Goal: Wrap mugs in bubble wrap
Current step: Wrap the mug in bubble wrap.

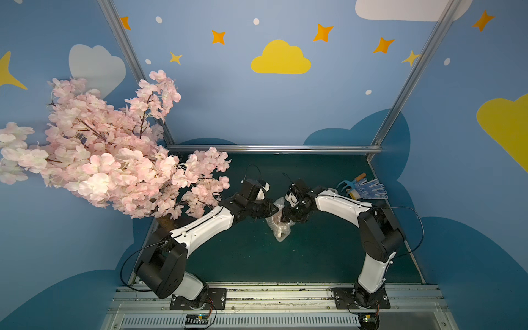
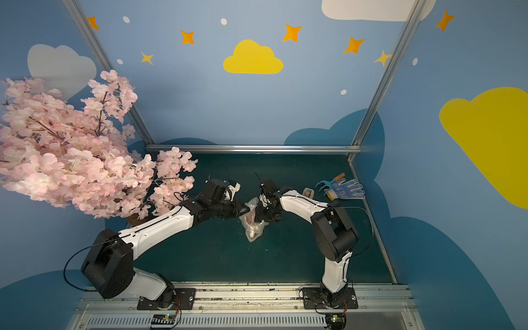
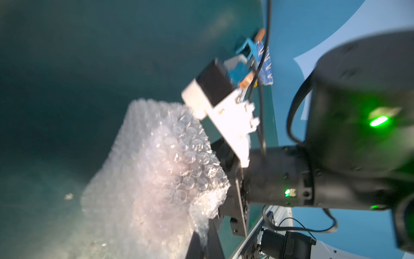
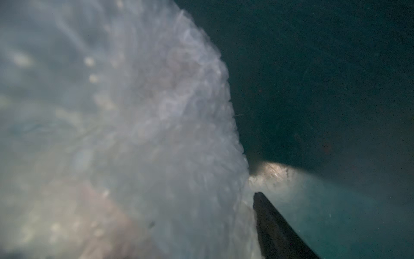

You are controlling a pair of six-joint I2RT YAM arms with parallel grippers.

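left gripper (image 1: 273, 210): closed right down, pinching a flap at the upper edge of the bubble wrap (image 1: 279, 225); its tips are buried in the plastic in both top views.
bubble wrap: bunched into a crumpled bundle at mid-table, between the two arms; looks light, soft and springy, so a loose fold will likely reopen if let go. Best taken at a free edge or corner, as the film is probably slick over the bubbles.
mug (image 1: 279, 235): inside the bundle, lying on the green table (image 1: 328, 257); a white part shows at the near end and a reddish tint through the plastic further in. Judged hard, fairly heavy for its size and breakable, so squeeze the wrap, not the handle.
right gripper (image 1: 285, 218): jaws partly apart, pressed against the bundle's side; whether it actually holds wrap or mug I cannot tell, since the right wrist view is filled by blurred plastic.
gloves (image 1: 370, 190): far right, well apart.
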